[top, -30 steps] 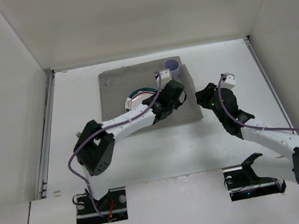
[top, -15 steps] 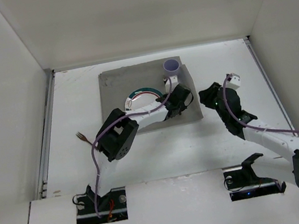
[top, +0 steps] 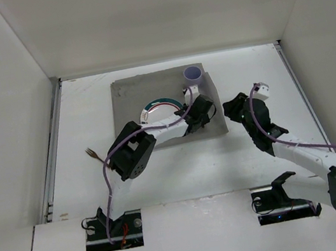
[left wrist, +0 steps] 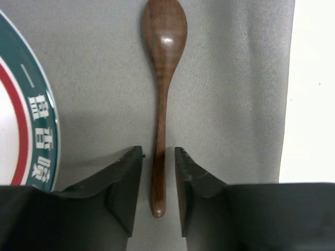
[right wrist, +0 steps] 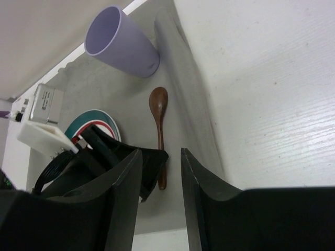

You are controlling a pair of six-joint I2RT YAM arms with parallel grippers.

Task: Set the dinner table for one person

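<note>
A brown wooden spoon (left wrist: 163, 78) lies flat on the grey cloth mat (left wrist: 230, 94), bowl pointing away. My left gripper (left wrist: 158, 151) is open and straddles its handle end, with a gap on each side. A white plate (left wrist: 21, 115) with a teal and red rim lies just left of the spoon. From above, the left gripper (top: 199, 112) hangs over the mat's right part, beside the plate (top: 155, 107). My right gripper (top: 229, 110) hovers open and empty past the mat's right edge, over the dinner table (top: 88, 113). A lilac cup (right wrist: 118, 42) stands upright beyond the spoon (right wrist: 158, 112).
A fork (top: 93, 153) lies on the white table to the left of the mat (top: 130, 93), near the left arm's elbow. The cup (top: 193, 73) stands on the mat's far right corner. Metal rails run along both side edges, with white walls around.
My left gripper's jaws have parted off the spoon handle, leaving the spoon on the mat. The left arm's elbow swung right. The right gripper drifted slightly right.
</note>
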